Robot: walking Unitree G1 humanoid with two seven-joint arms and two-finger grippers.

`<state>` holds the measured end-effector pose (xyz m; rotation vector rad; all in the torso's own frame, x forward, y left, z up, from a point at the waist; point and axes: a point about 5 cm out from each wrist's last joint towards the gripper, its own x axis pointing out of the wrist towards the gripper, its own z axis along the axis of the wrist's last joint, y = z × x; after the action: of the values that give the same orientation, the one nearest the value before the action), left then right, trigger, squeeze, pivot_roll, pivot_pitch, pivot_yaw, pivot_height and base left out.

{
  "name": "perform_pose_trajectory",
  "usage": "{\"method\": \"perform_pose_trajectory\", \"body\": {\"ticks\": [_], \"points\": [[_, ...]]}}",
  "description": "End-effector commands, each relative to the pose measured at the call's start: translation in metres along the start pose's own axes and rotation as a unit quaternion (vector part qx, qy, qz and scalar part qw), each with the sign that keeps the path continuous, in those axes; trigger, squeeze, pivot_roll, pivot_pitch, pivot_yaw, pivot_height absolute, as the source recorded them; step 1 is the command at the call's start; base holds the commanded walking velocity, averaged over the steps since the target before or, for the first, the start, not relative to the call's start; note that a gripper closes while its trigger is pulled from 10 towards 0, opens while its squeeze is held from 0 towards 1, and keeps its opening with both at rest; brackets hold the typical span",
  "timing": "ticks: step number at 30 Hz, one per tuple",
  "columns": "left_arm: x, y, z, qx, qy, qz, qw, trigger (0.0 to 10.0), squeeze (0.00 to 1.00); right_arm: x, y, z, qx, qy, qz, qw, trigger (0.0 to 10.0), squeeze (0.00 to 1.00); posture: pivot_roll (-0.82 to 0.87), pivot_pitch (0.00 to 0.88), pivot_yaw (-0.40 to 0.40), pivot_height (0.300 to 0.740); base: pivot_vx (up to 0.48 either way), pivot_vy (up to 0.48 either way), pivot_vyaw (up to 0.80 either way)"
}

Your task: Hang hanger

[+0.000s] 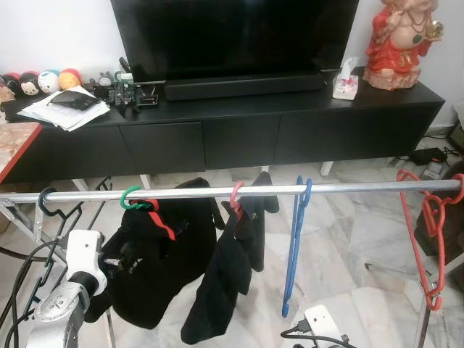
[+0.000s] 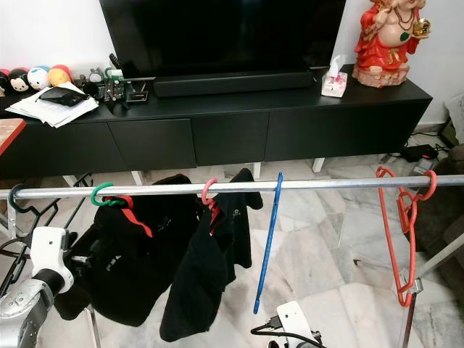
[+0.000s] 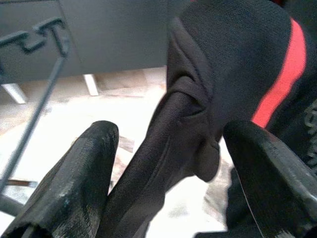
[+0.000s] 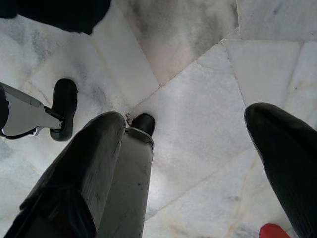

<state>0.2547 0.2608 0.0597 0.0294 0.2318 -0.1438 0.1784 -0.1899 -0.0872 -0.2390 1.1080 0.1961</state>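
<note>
Left eye view: shows a horizontal silver metal clothes rail (image 1: 239, 191) across the foreground, carrying a green plastic hanger hook (image 1: 130, 198) with a black garment with a red stripe (image 1: 156, 254), a pink hanger with a second black garment (image 1: 232, 261), a bare blue plastic hanger (image 1: 294, 243) and a red plastic hanger (image 1: 424, 239) at the far right end. Hooks over the rail, so each garment hangs free above the floor. Left arm (image 1: 72, 283) raised close to the striped garment's left edge, below the green hook.

Right eye view: same scene; black TV console bench (image 2: 217, 116) behind, well apart from the rail.

Left wrist view: left end effector (image 3: 168, 163) spread wide, dark fabric fold lying between the two black fingers, not pinched; probably a release or an approach.

Right wrist view: right end effector (image 4: 198, 163) spread wide over white marble floor (image 4: 198, 74), holding nothing, beside a silver rack leg (image 4: 131, 168).
</note>
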Motion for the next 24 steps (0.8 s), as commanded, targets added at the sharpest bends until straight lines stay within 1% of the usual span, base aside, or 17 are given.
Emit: {"method": "perform_pose_trajectory", "body": {"ticks": [1, 5, 6, 7, 9, 14, 15, 16, 17, 18, 19, 20, 21, 22, 23, 24], "points": [[-0.004, 0.004, 0.0, -0.008, 0.003, -0.012, 1.0, 10.0, 0.0, 0.0, 0.001, 0.002, 0.002, -0.004, 0.001, 1.0, 10.0, 0.0, -0.04, 0.0, 0.019, 0.74, 0.0, 0.0, 0.0], [-0.008, 0.006, 0.0, -0.008, 0.003, -0.02, 1.0, 10.0, 0.0, 0.0, 0.0, 0.002, 0.001, -0.004, 0.001, 1.0, 10.0, 0.0, -0.03, 0.0, 0.015, 0.74, 0.0, 0.0, 0.0], [-0.01, 0.01, 0.0, 0.006, 0.003, -0.009, 1.0, 10.0, 0.0, 0.0, 0.0, 0.002, 0.001, -0.004, 0.001, 1.0, 10.0, 0.0, -0.03, 0.0, 0.015, 0.74, 0.0, 0.0, 0.0], [-0.01, 0.011, 0.0, 0.01, 0.002, -0.006, 1.0, 10.0, 0.0, 0.0, 0.0, 0.002, 0.001, -0.004, 0.001, 1.0, 10.0, 0.0, -0.03, 0.0, 0.015, 0.74, 0.0, 0.0, 0.0], [-0.009, 0.016, 0.005, 0.022, -0.014, 0.027, 0.999, 10.0, 0.0, 0.0, 0.0, 0.002, 0.0, -0.004, 0.002, 1.0, 10.0, 0.0, -0.03, 0.0, 0.011, 0.74, 0.0, 0.0, 0.0], [-0.009, 0.017, 0.006, 0.023, -0.016, 0.031, 0.999, 10.0, 0.0, 0.0, 0.0, 0.002, 0.0, -0.004, 0.002, 1.0, 10.0, 0.0, -0.03, 0.0, 0.011, 0.74, 0.0, 0.0, 0.0], [0.0, -0.004, 0.011, -0.004, -0.024, -0.037, 0.999, 10.0, 0.0, 0.0, 0.001, 0.003, 0.006, -0.009, 0.005, 1.0, 10.0, 0.0, -0.03, 0.0, 0.008, 0.74, 0.0, 0.0, 0.0], [0.0, -0.004, 0.011, -0.004, -0.024, -0.037, 0.999, 10.0, 0.0, 0.0, 0.001, 0.003, 0.006, -0.009, 0.005, 1.0, 10.0, 0.0, -0.03, 0.0, 0.008, 0.74, 0.0, 0.0, 0.0], [0.002, -0.011, 0.013, -0.011, -0.026, -0.058, 0.998, 10.0, 0.0, 0.0, 0.001, 0.003, 0.008, -0.01, 0.006, 1.0, 10.0, 0.0, -0.03, 0.0, 0.008, 0.74, 0.0, 0.0, 0.0], [0.002, -0.023, 0.018, -0.008, -0.017, -0.113, 0.993, 10.0, 0.0, 0.0, 0.0, 0.003, 0.008, -0.011, 0.006, 1.0, 10.0, 0.0, -0.03, 0.0, 0.004, 0.74, 0.0, 0.0, 0.0], [0.002, -0.023, 0.018, -0.008, -0.017, -0.113, 0.993, 10.0, 0.0, 0.0, 0.0, 0.003, 0.008, -0.011, 0.006, 1.0, 10.0, 0.0, -0.03, 0.0, 0.004, 0.74, 0.0, 0.0, 0.0], [0.0, -0.028, 0.02, -0.003, -0.005, -0.15, 0.989, 10.0, 0.0, 0.0, 0.0, 0.003, 0.008, -0.011, 0.005, 1.0, 10.0, 0.0, -0.03, 0.0, 0.002, 0.74, 0.0, 0.0, 0.0], [0.0, -0.028, 0.02, -0.003, -0.005, -0.15, 0.989, 10.0, 0.0, 0.0, 0.0, 0.003, 0.008, -0.011, 0.005, 1.0, 10.0, 0.0, -0.03, 0.0, 0.002, 0.74, 0.0, 0.0, 0.0], [-0.002, -0.03, 0.021, -0.003, 0.0, -0.17, 0.985, 10.0, 0.0, 0.0, 0.0, 0.003, 0.01, -0.012, 0.007, 1.0, 10.0, 0.0, -0.03, 0.0, 0.0, 0.74, 0.0, 0.0, 0.0], [-0.002, -0.03, 0.021, -0.003, 0.0, -0.17, 0.985, 10.0, 0.0, 0.0, 0.0, 0.003, 0.01, -0.012, 0.007, 1.0, 10.0, 0.0, -0.03, 0.0, 0.0, 0.74, 0.0, 0.0, 0.0], [-0.003, -0.031, 0.022, -0.003, 0.004, -0.182, 0.983, 10.0, 0.0, 0.0, 0.0, 0.004, 0.012, -0.013, 0.008, 1.0, 10.0, 0.0, -0.03, 0.0, -0.001, 0.74, 0.0, 0.0, 0.0]]}}
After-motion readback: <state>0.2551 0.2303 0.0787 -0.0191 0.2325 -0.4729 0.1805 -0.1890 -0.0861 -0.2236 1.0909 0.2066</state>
